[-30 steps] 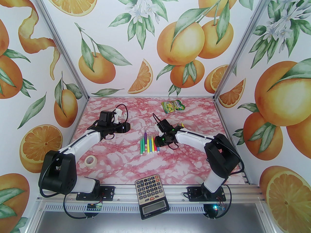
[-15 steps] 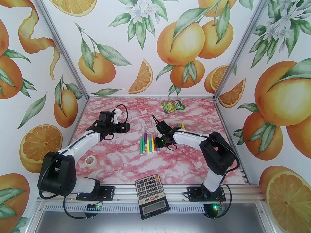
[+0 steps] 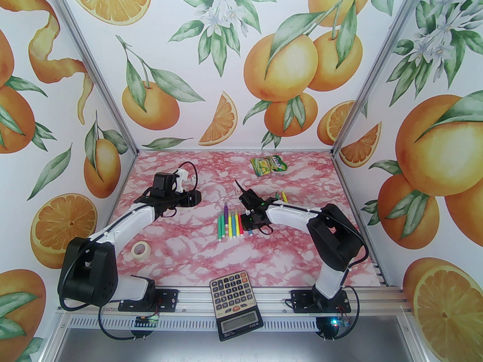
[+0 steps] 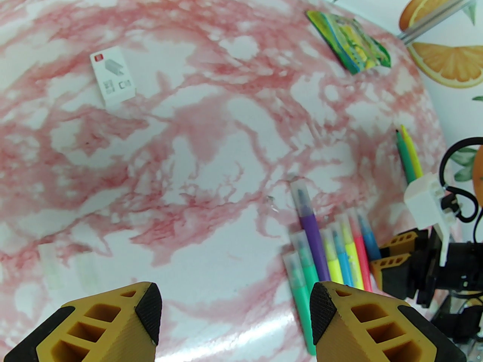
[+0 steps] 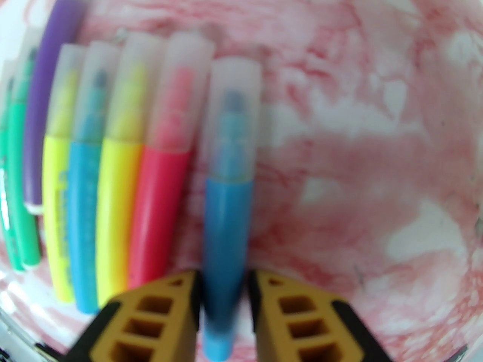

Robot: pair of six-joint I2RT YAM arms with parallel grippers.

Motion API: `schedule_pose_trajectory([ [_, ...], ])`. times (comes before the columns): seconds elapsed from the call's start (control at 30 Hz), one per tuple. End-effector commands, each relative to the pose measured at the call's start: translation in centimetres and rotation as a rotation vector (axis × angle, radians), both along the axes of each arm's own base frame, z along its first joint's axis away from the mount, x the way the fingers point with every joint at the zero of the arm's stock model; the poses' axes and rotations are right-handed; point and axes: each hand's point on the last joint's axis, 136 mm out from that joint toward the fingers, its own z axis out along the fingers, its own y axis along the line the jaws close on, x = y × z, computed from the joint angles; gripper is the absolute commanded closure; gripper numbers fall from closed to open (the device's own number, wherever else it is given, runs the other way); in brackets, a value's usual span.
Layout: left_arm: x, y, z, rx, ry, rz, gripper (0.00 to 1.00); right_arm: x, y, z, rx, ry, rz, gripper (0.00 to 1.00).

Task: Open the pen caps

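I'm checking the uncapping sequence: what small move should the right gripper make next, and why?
Probably squeeze the right gripper firmly onto the blue pen. Its pads flank the barrel's rear end, but a firm pinch isn't clear. The translucent cap is on, and the open left gripper hovers away, so the pen needs holding first.

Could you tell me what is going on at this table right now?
Two robot arms are working on a row of pens lying on the pink marbled table. The right gripper is closed on the barrel of the blue pen at the right end of the row, and its clear cap is on. The left gripper hangs open over bare table to the left of the pens, holding nothing.
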Motion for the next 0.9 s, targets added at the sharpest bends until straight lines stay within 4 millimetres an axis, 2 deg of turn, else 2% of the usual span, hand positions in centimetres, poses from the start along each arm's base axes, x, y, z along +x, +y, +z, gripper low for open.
schedule_pose_trajectory([
  [0.0,0.1,0.5,0.9,0.001,-0.036,0.023,0.31,0.3,-1.8,-1.3,-0.115,-0.002,-0.036,0.71],
  [0.33,0.2,0.1,0.7,-0.011,-0.032,0.002,0.31,0.2,-1.8,-1.8,-0.132,0.003,-0.038,0.77],
  [0.57,0.1,-0.8,0.4,-0.043,-0.021,-0.026,0.32,0.5,-1.0,0.0,-0.075,-0.032,-0.013,0.79],
  [0.87,0.1,-4.2,1.1,-0.121,-0.032,-0.119,0.32,1.3,-0.2,3.0,0.045,-0.071,-0.007,0.80],
])
